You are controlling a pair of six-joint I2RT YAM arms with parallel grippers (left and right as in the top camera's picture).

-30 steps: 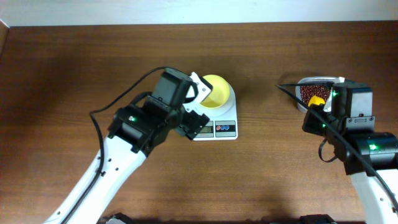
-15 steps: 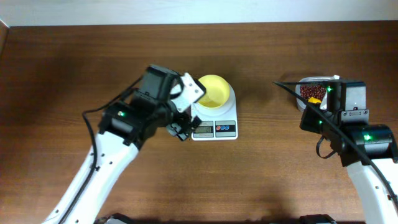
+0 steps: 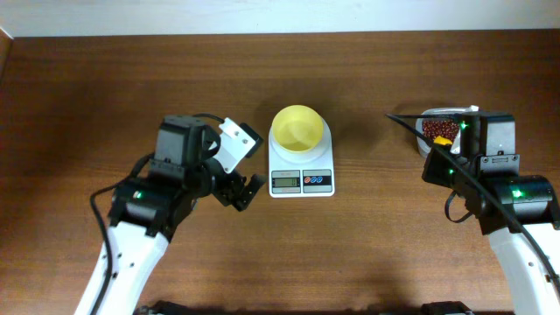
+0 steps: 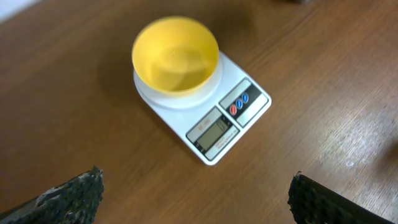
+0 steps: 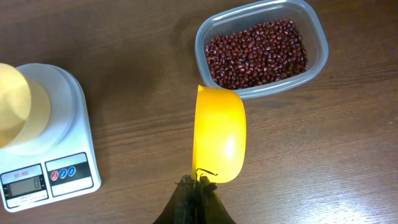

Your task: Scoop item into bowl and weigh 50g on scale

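The pale-yellow bowl (image 3: 299, 127) stands empty on the white scale (image 3: 302, 180) at mid table; both show in the left wrist view, bowl (image 4: 176, 55) and scale (image 4: 214, 127). My left gripper (image 3: 248, 191) is open and empty, left of the scale; its fingertips frame bare table (image 4: 196, 194). The reddish-brown beans (image 5: 256, 53) fill a clear tub (image 5: 316, 59) at the right, partly hidden under the right arm in the overhead view (image 3: 435, 128). My right gripper (image 5: 199, 183) is shut on the handle of a yellow scoop (image 5: 219, 133), held just before the tub.
The scale's display and red and blue buttons (image 4: 238, 104) face the front. In the right wrist view the scale (image 5: 59, 168) lies to the left of the scoop. A black cable (image 3: 411, 136) runs by the tub.
My left gripper has moved away from the bowl on the scale and drawn back to the left and toward the front. The right arm has barely moved.
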